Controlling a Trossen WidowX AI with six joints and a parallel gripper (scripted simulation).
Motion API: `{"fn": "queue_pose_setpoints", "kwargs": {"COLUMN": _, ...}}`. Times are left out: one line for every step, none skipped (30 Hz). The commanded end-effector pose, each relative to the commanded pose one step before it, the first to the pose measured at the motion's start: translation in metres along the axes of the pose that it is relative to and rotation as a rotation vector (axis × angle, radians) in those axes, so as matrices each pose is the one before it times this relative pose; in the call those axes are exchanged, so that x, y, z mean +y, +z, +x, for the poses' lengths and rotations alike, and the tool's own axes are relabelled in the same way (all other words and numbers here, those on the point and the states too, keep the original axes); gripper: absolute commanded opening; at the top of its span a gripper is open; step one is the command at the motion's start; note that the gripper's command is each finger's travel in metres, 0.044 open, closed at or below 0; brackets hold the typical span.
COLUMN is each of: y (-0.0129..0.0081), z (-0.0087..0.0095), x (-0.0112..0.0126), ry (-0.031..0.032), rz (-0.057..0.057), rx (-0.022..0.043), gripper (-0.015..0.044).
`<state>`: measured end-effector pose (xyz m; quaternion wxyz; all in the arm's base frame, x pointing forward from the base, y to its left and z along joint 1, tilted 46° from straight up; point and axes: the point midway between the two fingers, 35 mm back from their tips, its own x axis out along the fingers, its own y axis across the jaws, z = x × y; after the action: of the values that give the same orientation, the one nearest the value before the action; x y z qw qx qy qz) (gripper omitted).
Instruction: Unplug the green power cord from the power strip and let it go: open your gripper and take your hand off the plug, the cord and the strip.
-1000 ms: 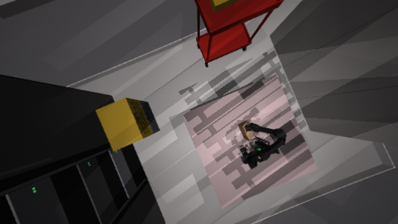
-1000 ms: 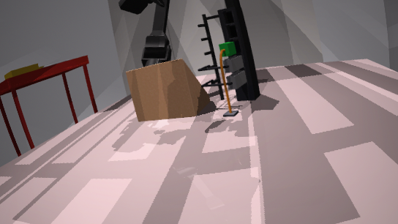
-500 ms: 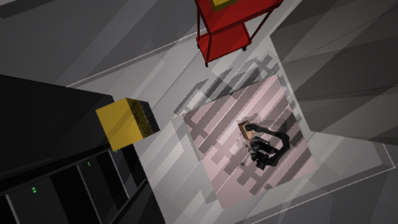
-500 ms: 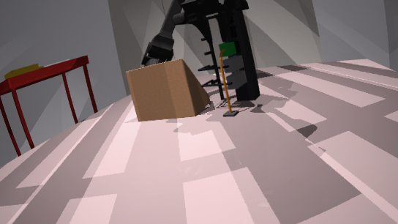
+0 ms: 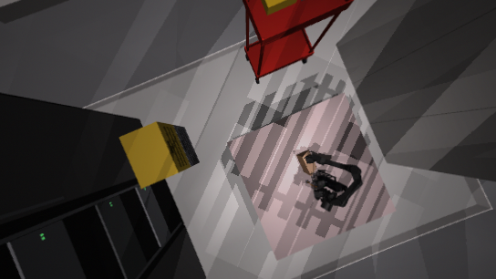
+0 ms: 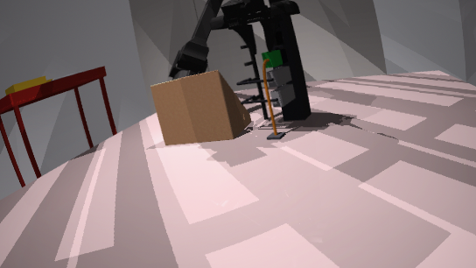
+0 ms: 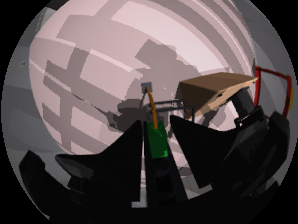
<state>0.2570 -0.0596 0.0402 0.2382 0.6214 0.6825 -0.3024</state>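
Claw (image 7: pixel 157 137) fingers stand partly spread, straddling the green plug (image 7: pixel 157 143) without a confirmed pinch. Plug stays seated in the upright black power strip (image 6: pixel 294 83), its orange cord (image 6: pixel 269 98) dropping to the tabletop below. Beyond it: cardboard box (image 6: pixel 199 107), then red cart (image 6: pixel 57 83).
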Motion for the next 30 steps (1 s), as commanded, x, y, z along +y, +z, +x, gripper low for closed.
{"fn": "queue_pose_setpoints", "kwargs": {"y": -0.00884, "z": -0.00056, "x": 0.00021, "ry": 0.00301, "rz": 0.0033, "rx": 0.00307, "gripper": 0.0160}}
{"fn": "queue_pose_setpoints", "kwargs": {"y": -0.00160, "z": 0.00000, "x": 0.00000, "ry": -0.00001, "rz": 0.0000, "rx": 0.00006, "gripper": 0.0160}}
{"fn": "queue_pose_setpoints", "kwargs": {"y": -0.00160, "z": 0.00000, "x": -0.00001, "ry": -0.00002, "rz": 0.0000, "rx": 0.00007, "gripper": 0.0160}}
{"fn": "queue_pose_setpoints", "kwargs": {"y": -0.00160, "z": 0.00001, "x": -0.00002, "ry": -0.00002, "rz": 0.0000, "rx": 0.00007, "gripper": 0.0160}}
{"fn": "queue_pose_setpoints", "kwargs": {"y": -0.00160, "z": 0.00001, "x": -0.00003, "ry": -0.00002, "rz": 0.0000, "rx": 0.00008, "gripper": 0.0160}}
{"fn": "queue_pose_setpoints", "kwargs": {"y": -0.00160, "z": 0.00001, "x": -0.00003, "ry": -0.00003, "rz": 0.0000, "rx": 0.00009, "gripper": 0.0160}}
{"fn": "queue_pose_setpoints", "kwargs": {"y": -0.00160, "z": 0.00002, "x": -0.00004, "ry": -0.00003, "rz": 0.0000, "rx": 0.00010, "gripper": 0.0160}}
{"fn": "queue_pose_setpoints", "kwargs": {"y": -0.00160, "z": 0.00002, "x": -0.00005, "ry": -0.00003, "rz": 0.0000, "rx": 0.00011, "gripper": 0.0160}}
{"fn": "queue_pose_setpoints", "kwargs": {"y": -0.00160, "z": 0.00002, "x": -0.00006, "ry": -0.00003, "rz": 0.0000, "rx": 0.00012, "gripper": 0.0160}}
{"fn": "queue_pose_setpoints", "kwargs": {"y": -0.00160, "z": 0.00003, "x": -0.00007, "ry": -0.00004, "rz": 0.0000, "rx": 0.00012, "gripper": 0.0160}}
{"fn": "queue_pose_setpoints", "kwargs": {"y": -0.00160, "z": 0.00003, "x": -0.00007, "ry": -0.00004, "rz": 0.0000, "rx": 0.00013, "gripper": 0.0160}}
{"fn": "queue_pose_setpoints", "kwargs": {"y": -0.00160, "z": 0.00003, "x": -0.00008, "ry": -0.00004, "rz": 0.0000, "rx": 0.00014, "gripper": 0.0160}}
{"fn": "queue_pose_setpoints", "kwargs": {"y": -0.00160, "z": 0.00004, "x": -0.00009, "ry": -0.00005, "rz": 0.0000, "rx": 0.00015, "gripper": 0.0160}}
{"fn": "queue_pose_setpoints", "kwargs": {"y": -0.00160, "z": 0.00004, "x": -0.00010, "ry": -0.00005, "rz": 0.0000, "rx": 0.00016, "gripper": 0.0160}}
{"fn": "queue_pose_setpoints", "kwargs": {"y": -0.00160, "z": 0.00004, "x": -0.00011, "ry": -0.00005, "rz": 0.0000, "rx": 0.00016, "gripper": 0.0160}}
{"fn": "queue_pose_setpoints", "kwargs": {"y": -0.00128, "z": 0.00004, "x": -0.00009, "ry": -0.00005, "rz": 0.0000, "rx": 0.00014, "gripper": 0.0160}}
{"fn": "queue_pose_setpoints", "kwargs": {"y": -0.00078, "z": 0.00002, "x": -0.00006, "ry": -0.00003, "rz": 0.0000, "rx": 0.00009, "gripper": 0.0160}}
{"fn": "queue_pose_setpoints", "kwargs": {"y": -0.00026, "z": 0.00001, "x": -0.00002, "ry": -0.00001, "rz": 0.0000, "rx": 0.00003, "gripper": 0.0160}}
{"fn": "queue_pose_setpoints", "kwargs": {"y": 0.00000, "z": 0.00000, "x": 0.00000, "ry": 0.00000, "rz": 0.0000, "rx": 0.00000, "gripper": 0.0160}}
{"fn": "queue_pose_setpoints", "kwargs": {"y": 0.00000, "z": 0.00000, "x": 0.00000, "ry": 0.00000, "rz": 0.0000, "rx": 0.00000, "gripper": 0.0160}}
{"fn": "queue_pose_setpoints", "kwargs": {"y": 0.00000, "z": 0.00024, "x": 0.00001, "ry": 0.00000, "rz": 0.0000, "rx": 0.00000, "gripper": 0.0160}}
{"fn": "queue_pose_setpoints", "kwargs": {"y": 0.00000, "z": 0.00049, "x": 0.00001, "ry": 0.00001, "rz": 0.0000, "rx": 0.00000, "gripper": 0.0160}}
{"fn": "queue_pose_setpoints", "kwargs": {"y": 0.00000, "z": 0.00067, "x": 0.00001, "ry": 0.00001, "rz": 0.0000, "rx": 0.00000, "gripper": 0.0160}}
{"fn": "queue_pose_setpoints", "kwargs": {"y": 0.00000, "z": 0.00086, "x": 0.00002, "ry": 0.00001, "rz": 0.0000, "rx": 0.00001, "gripper": 0.0160}}
{"fn": "queue_pose_setpoints", "kwargs": {"y": 0.00000, "z": 0.00109, "x": 0.00002, "ry": 0.00001, "rz": 0.0000, "rx": 0.00001, "gripper": 0.0160}}
{"fn": "queue_pose_setpoints", "kwargs": {"y": 0.00000, "z": 0.00133, "x": 0.00001, "ry": 0.00001, "rz": 0.0000, "rx": 0.00002, "gripper": 0.0160}}
{"fn": "queue_pose_setpoints", "kwargs": {"y": -0.00001, "z": 0.00155, "x": 0.00001, "ry": 0.00001, "rz": 0.0000, "rx": 0.00003, "gripper": 0.0160}}
{"fn": "queue_pose_setpoints", "kwargs": {"y": -0.00001, "z": 0.00164, "x": 0.00000, "ry": 0.00001, "rz": 0.0000, "rx": 0.00004, "gripper": 0.0160}}
{"fn": "queue_pose_setpoints", "kwargs": {"y": -0.00001, "z": 0.00165, "x": -0.00001, "ry": 0.00001, "rz": 0.0000, "rx": 0.00005, "gripper": 0.0160}}
{"fn": "queue_pose_setpoints", "kwargs": {"y": -0.00001, "z": 0.00136, "x": -0.00002, "ry": 0.00000, "rz": 0.0000, "rx": 0.00005, "gripper": 0.0160}}
